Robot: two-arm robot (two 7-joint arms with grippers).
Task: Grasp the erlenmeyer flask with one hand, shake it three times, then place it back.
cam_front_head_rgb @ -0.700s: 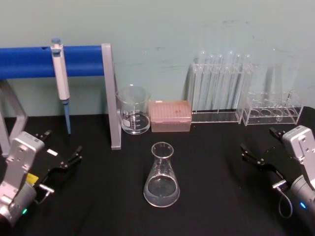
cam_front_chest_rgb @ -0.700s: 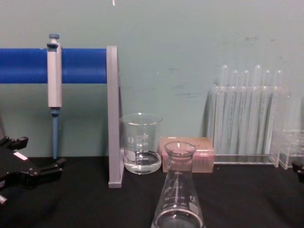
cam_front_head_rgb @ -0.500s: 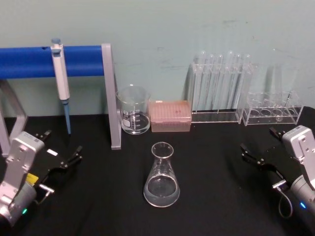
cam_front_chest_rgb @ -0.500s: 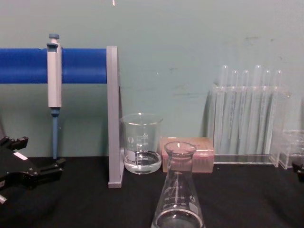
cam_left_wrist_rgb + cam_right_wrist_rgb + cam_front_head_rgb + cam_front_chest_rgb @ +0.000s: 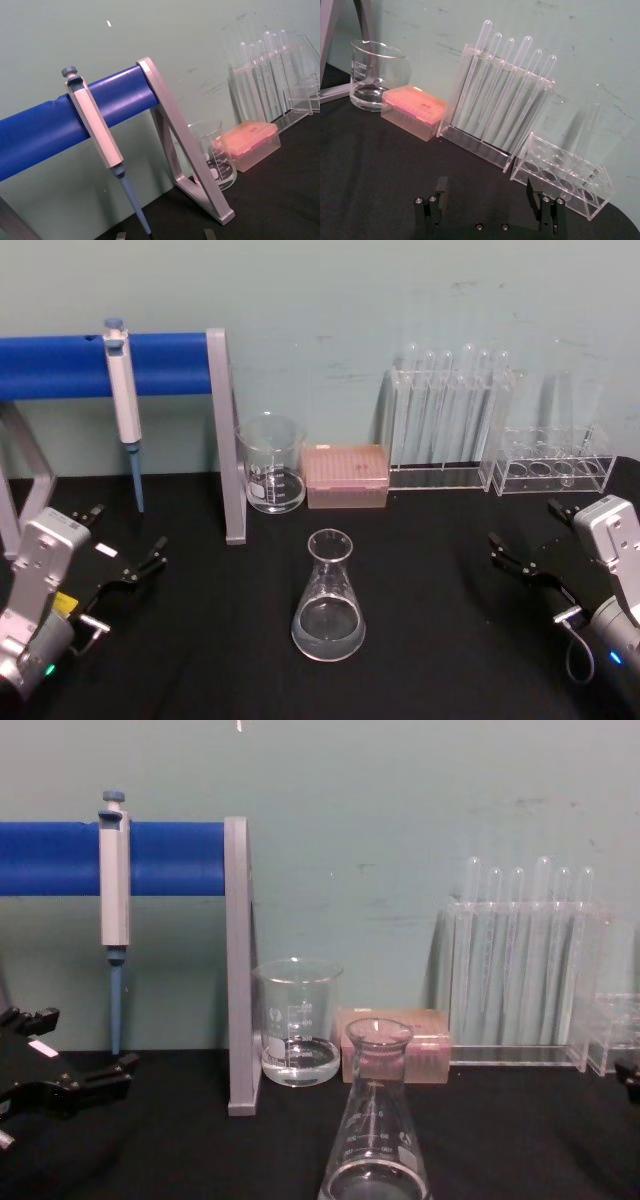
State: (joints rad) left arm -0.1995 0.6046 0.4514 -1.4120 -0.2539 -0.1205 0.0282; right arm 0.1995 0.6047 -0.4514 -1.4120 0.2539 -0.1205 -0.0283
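1. Black, thin-fingered left gripper (image 5: 125,530): small white label (image 5: 105,552), boxy silver-grey housing (image 5: 45,555), yellow sticker (image 5: 62,605), green light (image 5: 48,670).
2. Black right gripper (image 5: 522,523): small screws (image 5: 431,200) at the finger bases, silver-grey casing (image 5: 610,530), looping grey cable (image 5: 572,652), blue light (image 5: 613,658).

Cropping the erlenmeyer flask (image 5: 378,1135) across its base at the chest view's lower edge, clipping the left gripper (image 5: 86,1042) at that view's left edge, leaving a mere sliver of the right gripper (image 5: 632,1079) at its right edge, and rendering the flask's white graduation marks too small for reading.
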